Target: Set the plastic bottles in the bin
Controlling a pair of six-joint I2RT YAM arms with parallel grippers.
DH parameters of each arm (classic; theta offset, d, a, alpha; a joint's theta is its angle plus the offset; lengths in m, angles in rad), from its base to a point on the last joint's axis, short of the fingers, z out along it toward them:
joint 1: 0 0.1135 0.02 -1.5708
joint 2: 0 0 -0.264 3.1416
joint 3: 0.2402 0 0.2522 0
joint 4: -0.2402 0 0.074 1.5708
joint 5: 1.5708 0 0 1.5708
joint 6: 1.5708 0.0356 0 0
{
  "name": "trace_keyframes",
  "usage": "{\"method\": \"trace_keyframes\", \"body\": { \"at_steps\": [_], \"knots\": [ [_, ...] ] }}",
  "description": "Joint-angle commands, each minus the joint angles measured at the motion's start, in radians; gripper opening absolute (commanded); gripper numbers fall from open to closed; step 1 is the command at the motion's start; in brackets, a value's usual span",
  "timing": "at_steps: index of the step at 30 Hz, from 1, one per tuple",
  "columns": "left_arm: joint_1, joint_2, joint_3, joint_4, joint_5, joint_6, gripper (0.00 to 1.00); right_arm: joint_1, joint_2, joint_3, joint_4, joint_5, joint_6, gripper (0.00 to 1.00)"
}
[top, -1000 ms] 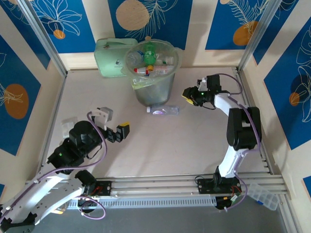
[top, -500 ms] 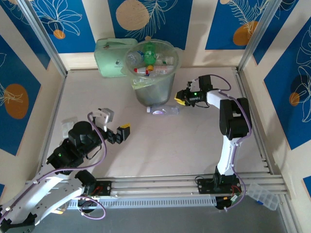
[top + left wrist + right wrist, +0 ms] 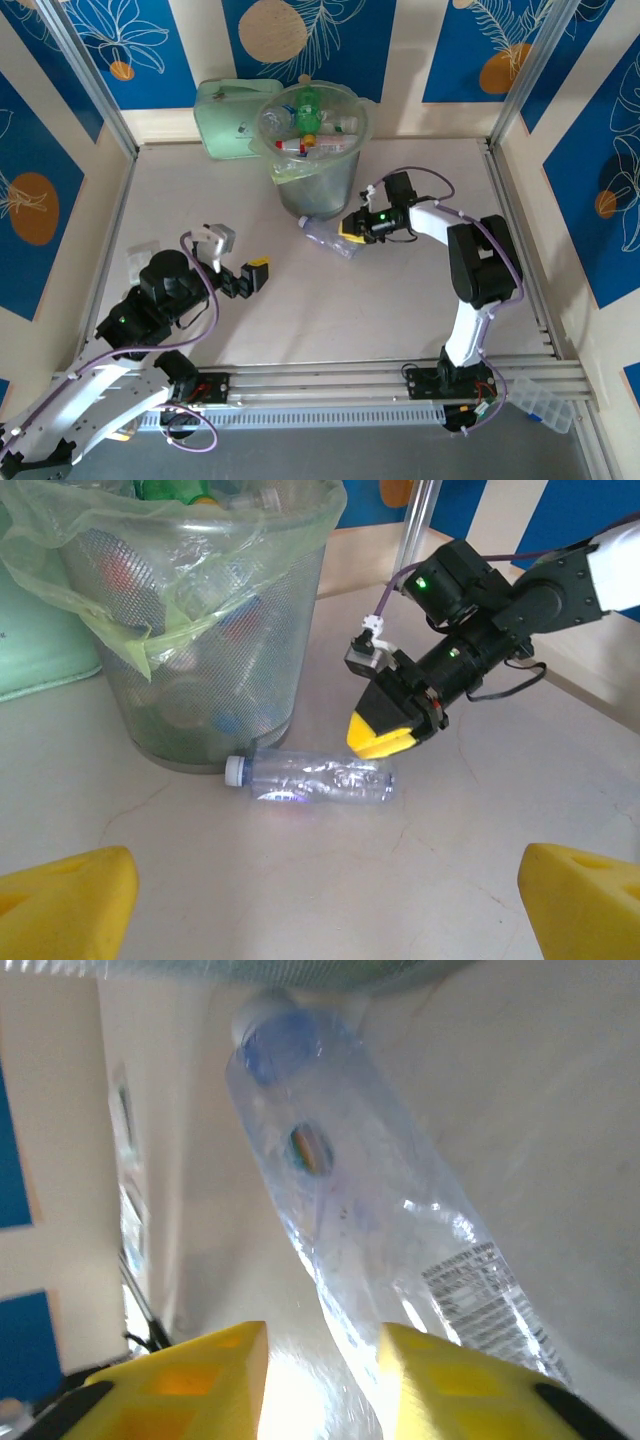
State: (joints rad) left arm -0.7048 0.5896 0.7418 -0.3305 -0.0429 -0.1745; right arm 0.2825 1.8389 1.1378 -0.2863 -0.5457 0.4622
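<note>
top external view: clear plastic bottle with a pale cap (image 3: 328, 236) lies on its side on the pale table (image 3: 400, 300), cap end by the foot of the tall round grey bin with a green liner (image 3: 315, 190).
right gripper (image 3: 352, 228): jaws nearly together, nothing between them, tips at the bottle's base end.
left gripper (image 3: 238, 255): jaws wide apart, empty, well apart from the bottle.
bin contents: other bottles (image 3: 305, 125) piled inside.
</note>
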Motion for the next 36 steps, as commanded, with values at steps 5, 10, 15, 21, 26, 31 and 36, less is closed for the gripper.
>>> {"method": "trace_keyframes", "body": {
  "at_steps": [5, 10, 15, 21, 26, 31, 36],
  "knots": [
    [0.01, -0.019, -0.004, 0.024, 0.036, 0.006, 0.97, 0.144, -0.062, 0.033, -0.148, 0.357, -0.122, 0.76],
    [0.013, -0.023, -0.004, 0.023, 0.037, 0.003, 0.97, 0.24, 0.034, 0.126, -0.221, 0.484, -0.199, 0.78],
    [0.015, -0.028, -0.007, 0.023, 0.032, 0.004, 0.97, 0.319, 0.109, 0.176, -0.275, 0.644, -0.274, 0.76],
    [0.019, -0.024, -0.007, 0.029, 0.037, 0.001, 0.97, 0.341, 0.106, 0.171, -0.26, 0.681, -0.29, 0.63],
    [0.029, -0.024, -0.01, 0.032, 0.043, -0.003, 0.97, 0.372, 0.08, 0.172, -0.285, 0.671, -0.33, 0.55],
    [0.034, -0.024, -0.01, 0.034, 0.044, -0.01, 0.97, 0.429, 0.024, 0.12, -0.363, 0.713, -0.3, 0.52],
    [0.039, -0.017, -0.01, 0.023, 0.01, -0.019, 0.97, 0.488, -0.076, -0.027, -0.417, 0.733, -0.146, 0.51]
  ]
}}
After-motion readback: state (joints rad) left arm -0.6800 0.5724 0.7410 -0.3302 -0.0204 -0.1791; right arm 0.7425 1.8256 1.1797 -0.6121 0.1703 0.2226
